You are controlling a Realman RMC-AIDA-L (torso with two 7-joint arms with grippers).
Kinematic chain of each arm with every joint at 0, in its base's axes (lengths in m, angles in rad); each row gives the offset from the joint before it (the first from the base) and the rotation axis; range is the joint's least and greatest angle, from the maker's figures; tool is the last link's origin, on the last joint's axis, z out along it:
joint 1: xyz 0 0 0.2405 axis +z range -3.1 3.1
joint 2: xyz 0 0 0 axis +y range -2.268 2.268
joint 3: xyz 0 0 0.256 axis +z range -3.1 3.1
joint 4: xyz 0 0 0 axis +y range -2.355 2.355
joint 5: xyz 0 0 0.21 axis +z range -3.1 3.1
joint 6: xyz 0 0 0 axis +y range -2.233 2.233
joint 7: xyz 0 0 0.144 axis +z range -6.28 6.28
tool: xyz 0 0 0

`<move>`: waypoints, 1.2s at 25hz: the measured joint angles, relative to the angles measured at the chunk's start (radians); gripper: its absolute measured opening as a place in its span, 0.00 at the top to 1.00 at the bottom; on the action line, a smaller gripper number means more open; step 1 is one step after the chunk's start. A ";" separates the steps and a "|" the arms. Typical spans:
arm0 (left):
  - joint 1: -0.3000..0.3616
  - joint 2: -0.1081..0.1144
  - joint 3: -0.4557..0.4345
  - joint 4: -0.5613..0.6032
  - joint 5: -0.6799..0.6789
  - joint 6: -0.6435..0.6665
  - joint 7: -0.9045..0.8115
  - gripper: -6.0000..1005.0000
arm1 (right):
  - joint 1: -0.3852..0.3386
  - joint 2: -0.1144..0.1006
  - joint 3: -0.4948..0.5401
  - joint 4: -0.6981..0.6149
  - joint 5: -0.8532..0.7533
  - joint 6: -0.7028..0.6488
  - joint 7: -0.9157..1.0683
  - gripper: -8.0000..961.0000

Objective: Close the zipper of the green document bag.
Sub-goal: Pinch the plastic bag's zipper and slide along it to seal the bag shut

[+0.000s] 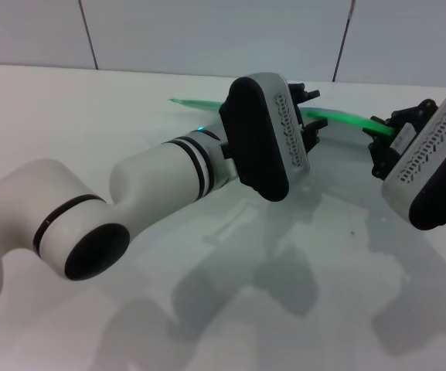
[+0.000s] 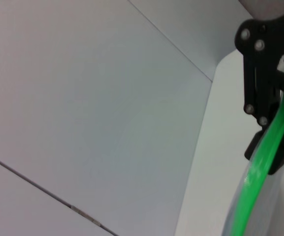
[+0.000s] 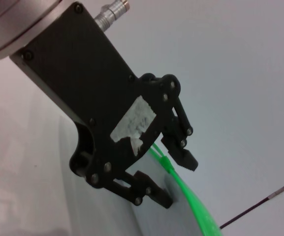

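One zipper (image 1: 338, 117), a thin bright green strip, strung in a shallow arc above the white table (image 1: 76, 108), far end tapering to a point towards the robot's left, near end running into the right gripper (image 1: 381, 143). Along the top edge of the green document bag (image 3: 164, 216), whose translucent pale sheet hangs below the strip and down towards the table. Tiny green slider (image 3: 165, 162) seen from the right wrist as a small knot on the strip, just beside the left gripper's upper finger.

Left gripper (image 3: 177, 182) set around the zipper partway along its length, black fingers (image 3: 187, 158) spread apart, strip passing through the gap between them and close to the upper one; cannot tell whether either pad actually touches it. In the head view, the same gripper (image 1: 309, 116) mostly hidden behind its own black-and-white wrist housing, with the left arm reaching across the middle of the scene from the lower left.

Right gripper (image 2: 274, 132), seen from the left wrist, closed narrowly on the zipper near its right-hand end, green strip pinched between the two black fingers (image 2: 260, 105) and coming out below them towards the bag's pale sheet. Right arm entering from the right edge of the head view, wrist housing tilted, fingers pointing inward at the strip.

Behind both, a pale panelled wall (image 1: 207, 31) with thin dark seams, meeting the far edge of the table.
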 joint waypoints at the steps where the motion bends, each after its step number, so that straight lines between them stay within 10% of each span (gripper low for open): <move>1: 0.000 0.000 0.000 -0.002 0.000 0.003 0.001 0.73 | 0.001 0.000 0.001 0.000 0.000 0.000 0.000 0.94; 11: 0.001 -0.001 0.015 -0.014 0.001 0.005 0.006 0.56 | 0.007 0.000 -0.004 0.001 0.003 -0.001 0.000 0.94; 30: 0.001 -0.002 0.037 -0.003 0.007 0.006 0.006 0.79 | 0.008 0.000 -0.016 -0.005 -0.004 -0.001 0.000 0.94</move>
